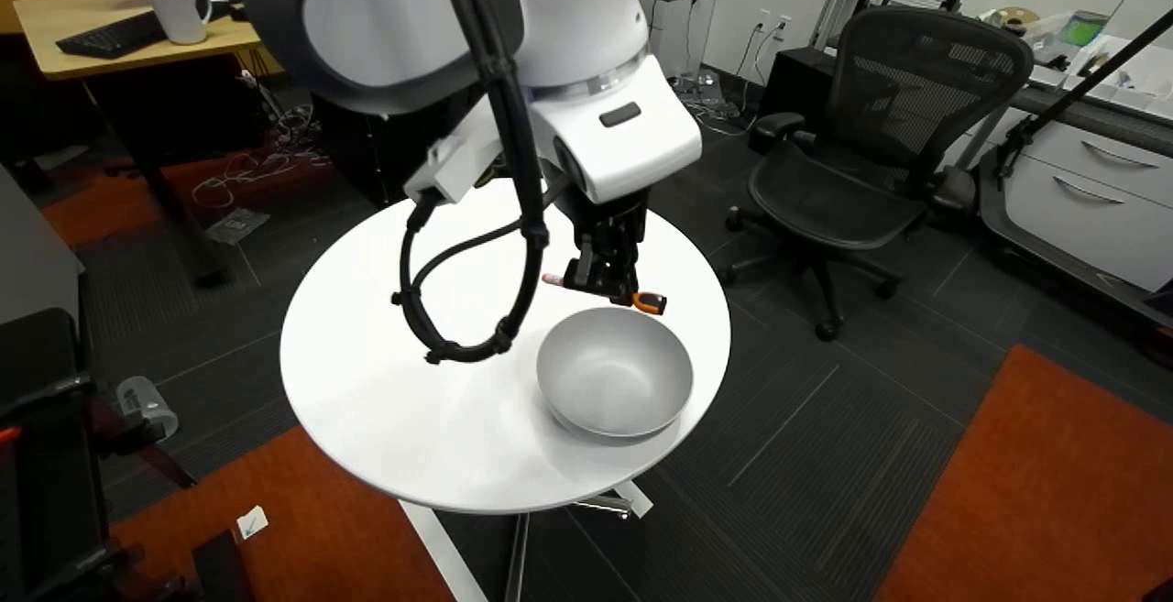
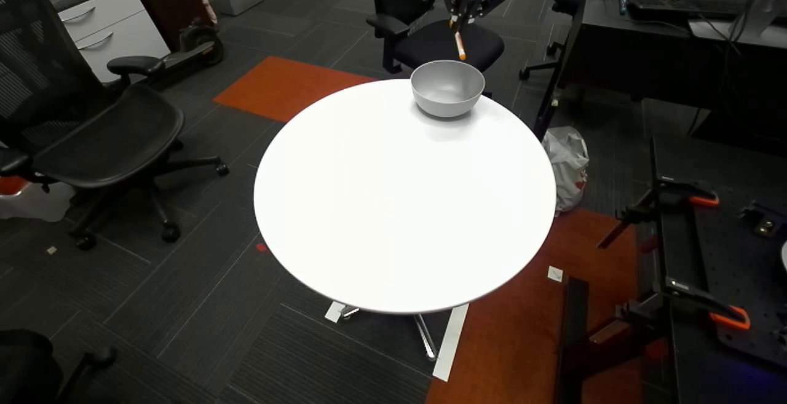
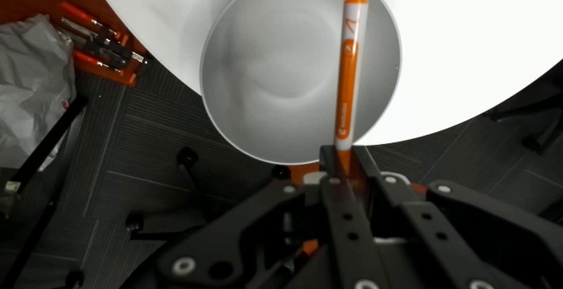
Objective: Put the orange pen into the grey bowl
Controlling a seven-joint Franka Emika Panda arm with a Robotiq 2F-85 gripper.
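Pen (image 3: 349, 71) juts beyond end effector (image 3: 345, 153); jaws pinching one end

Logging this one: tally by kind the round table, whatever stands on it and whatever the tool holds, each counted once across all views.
Round white table: 1
Grey bowl, standing on it: 1
Orange pen, held in the tool: 1
Total: 3
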